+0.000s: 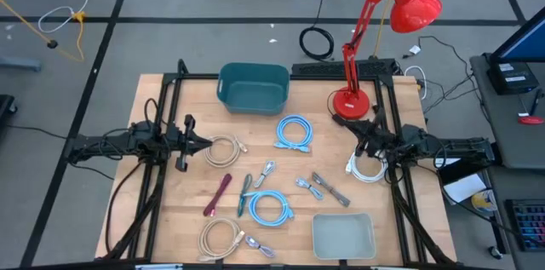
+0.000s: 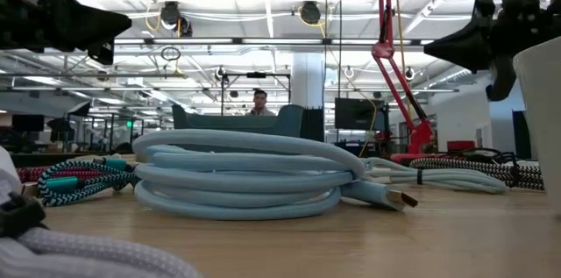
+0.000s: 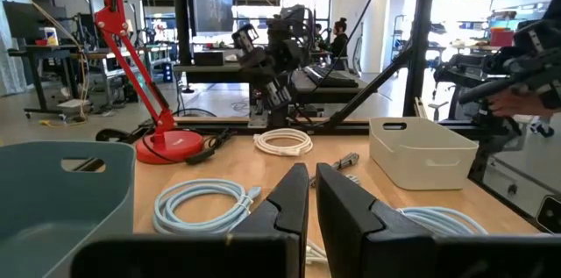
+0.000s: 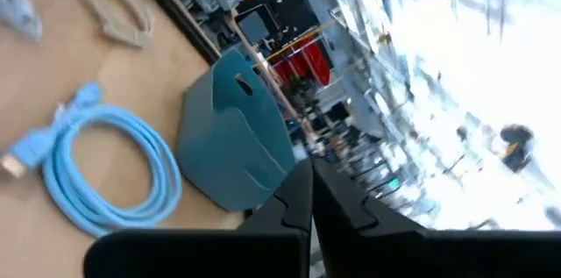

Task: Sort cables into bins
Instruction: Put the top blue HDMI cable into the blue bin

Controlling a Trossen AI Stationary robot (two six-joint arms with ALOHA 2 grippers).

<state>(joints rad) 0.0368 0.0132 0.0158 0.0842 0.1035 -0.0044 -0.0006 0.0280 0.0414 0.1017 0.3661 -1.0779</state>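
The cables lie spread over the wooden table: light blue coils (image 1: 294,132) (image 1: 271,208), beige coils (image 1: 223,151) (image 1: 220,238), a white coil (image 1: 366,168), a maroon piece (image 1: 219,193), a teal piece (image 1: 245,193) and grey pieces (image 1: 328,187). The dark teal tub (image 1: 253,87) stands at the far edge. The pale grey tray (image 1: 343,236) sits at the near edge. My left gripper (image 1: 204,140) (image 3: 311,199) hovers shut beside the upper beige coil. My right gripper (image 1: 358,129) (image 4: 311,195) hovers shut between the lamp base and the white coil.
A red desk lamp (image 1: 353,100) stands at the far right of the table, its arm leaning over the edge. A black frame (image 1: 170,91) borders the table's sides. Bare wood lies between the tub and the upper coils. A person (image 2: 259,101) shows far behind the table.
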